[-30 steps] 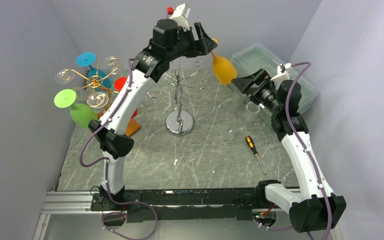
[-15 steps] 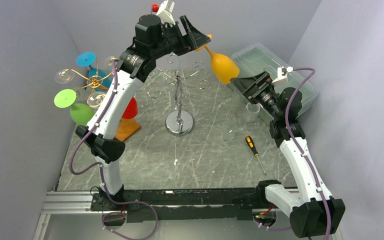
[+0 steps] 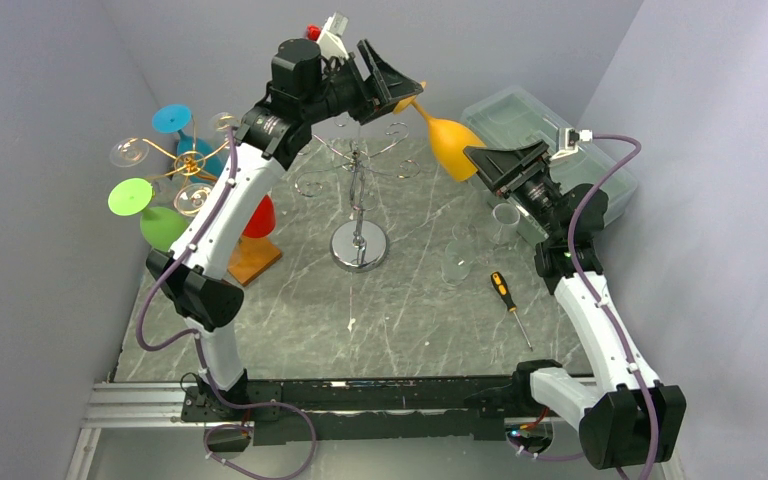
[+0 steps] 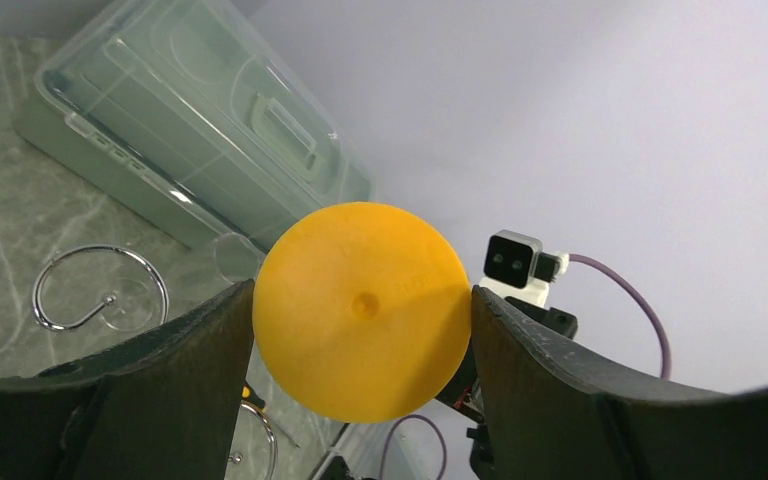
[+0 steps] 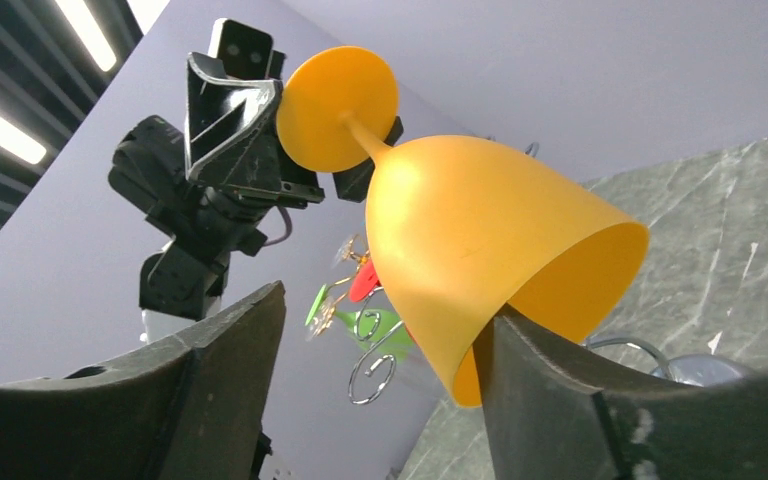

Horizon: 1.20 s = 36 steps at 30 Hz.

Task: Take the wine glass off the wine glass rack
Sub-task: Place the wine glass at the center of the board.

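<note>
An orange wine glass (image 3: 449, 146) hangs in the air to the right of the silver rack (image 3: 358, 190), tilted, bowl mouth down and to the right. My left gripper (image 3: 397, 89) is shut on its round foot (image 4: 365, 310), which fills the gap between both fingers. My right gripper (image 3: 491, 160) is open at the bowl (image 5: 480, 240). In the right wrist view the bowl's rim overlaps the tip of the right finger (image 5: 580, 390), and the left finger (image 5: 210, 380) stands apart from it. The silver rack's hooks look empty.
A gold rack (image 3: 192, 163) at the far left holds blue, green, red and clear glasses. A clear lidded box (image 3: 520, 112) sits at the back right. Two clear glasses (image 3: 457, 262) and a screwdriver (image 3: 506, 295) lie on the marble table right of the silver rack's base.
My left arm has kept the orange glass clear of the silver rack and tilted it. My right gripper has risen up to the bowl's mouth.
</note>
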Available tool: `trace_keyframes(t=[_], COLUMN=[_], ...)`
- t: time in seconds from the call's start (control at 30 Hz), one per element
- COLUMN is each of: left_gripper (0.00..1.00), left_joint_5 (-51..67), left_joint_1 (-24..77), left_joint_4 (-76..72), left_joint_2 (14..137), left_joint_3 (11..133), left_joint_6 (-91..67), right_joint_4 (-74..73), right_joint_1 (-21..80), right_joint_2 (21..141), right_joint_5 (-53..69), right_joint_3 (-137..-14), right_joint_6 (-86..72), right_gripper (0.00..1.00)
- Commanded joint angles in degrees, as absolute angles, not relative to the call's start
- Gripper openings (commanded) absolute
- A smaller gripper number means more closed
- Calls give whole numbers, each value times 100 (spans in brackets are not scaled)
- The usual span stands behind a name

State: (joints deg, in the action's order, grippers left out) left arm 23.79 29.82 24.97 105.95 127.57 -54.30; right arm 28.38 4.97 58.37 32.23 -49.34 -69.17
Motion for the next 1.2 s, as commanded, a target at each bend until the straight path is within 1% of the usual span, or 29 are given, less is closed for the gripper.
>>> trace_keyframes(t=[0.0,0.07,0.13,0.17,0.2,0.23,0.27,0.37,0.47,0.53,0.67,0.87,0.97,1.17], left_gripper=[48,48,49,50,53,57,63,79,93,99,99,99,99,99], left_joint_5=[2740,2765,2825,2848,2875,2894,2900,2831,2713,2587,2325,2000,1978,1778], left_joint_1=[2912,2901,2893,2892,2892,2892,2891,2894,2900,2897,2894,2898,2908,3072], left_joint_4=[1712,1611,1457,1403,1364,1347,1352,1408,1623,1764,2191,2884,3140,3511], left_joint_2=[10149,10090,10041,10026,10008,9995,9974,9864,9726,9613,9352,9121,9011,8697], left_joint_3=[12463,12350,12222,12177,12146,12115,12093,12044,12012,11949,11916,12078,12061,11813], left_joint_6=[-5982,-6108,-6229,-6277,-6310,-6332,-6340,-6210,-5943,-5716,-5110,-4240,-3913,-3333], right_joint_4=[3775,3879,3908,3927,3943,3954,3944,3698,3090,2509,1196,-1499,-3098,-5422], right_joint_1=[516,522,526,533,543,545,549,571,574,574,574,571,571,571], right_joint_2=[5850,5838,5834,5821,5814,5807,5786,5682,5443,5266,4995,4612,4530,4474], right_joint_5=[3410,3418,3395,3393,3387,3384,3385,3360,3215,3072,2857,2395,2101,1787], right_joint_3=[-4856,-4837,-4843,-4847,-4851,-4858,-4864,-4959,-5106,-5271,-5733,-6713,-7303,-8137], right_joint_6=[-7381,-7461,-7511,-7541,-7564,-7581,-7590,-7495,-7120,-6853,-6236,-5092,-4539,-3852], right_gripper=[65,57,47,40,36,30,21,1,0,0,0,0,0,0])
